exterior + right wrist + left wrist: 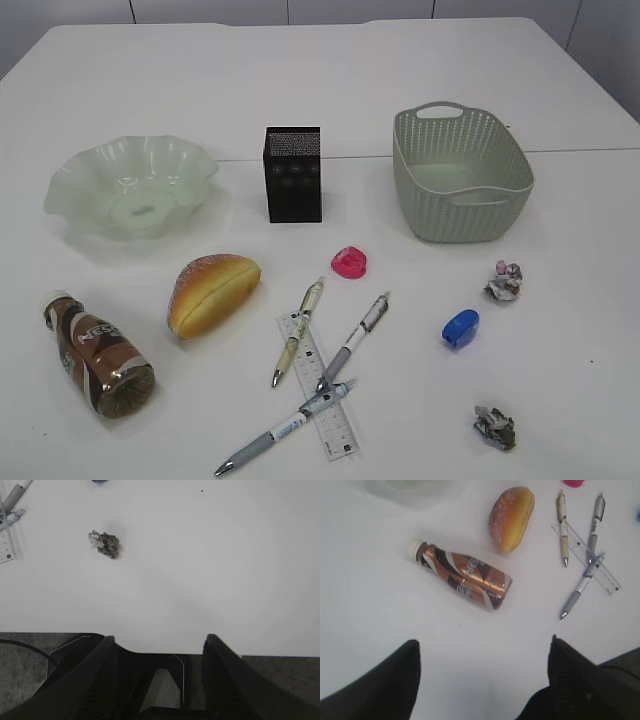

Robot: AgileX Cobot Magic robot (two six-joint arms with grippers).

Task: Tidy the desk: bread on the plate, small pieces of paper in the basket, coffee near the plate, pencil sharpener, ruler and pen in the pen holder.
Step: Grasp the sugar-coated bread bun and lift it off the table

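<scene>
The desk (pixel 120 80) carries everything loose; nothing appears sorted yet, so the task looks to be at its first step. The basket (pixel 462 175) at the right rear and the plate (pixel 75 185) at the left rear both sit empty, with the pen holder (pixel 293 174) between them. The coffee (pixel 462 575) lies on its side at the front left, and the bread (pixel 511 517) lies just beside it, short of the plate. The ruler (pixel 322 395) lies under 3 pens (pixel 298 330) near the middle. 2 pencil sharpeners (pixel 349 262) and 2 paper scraps (pixel 104 543) sit to the right.

The left gripper (pixel 482 680) hovers spread wide and empty short of the coffee; the right gripper (pixel 157 652) hangs parted and empty near the desk edge. The next move probably calls for lowering the left jaws into the plate.
</scene>
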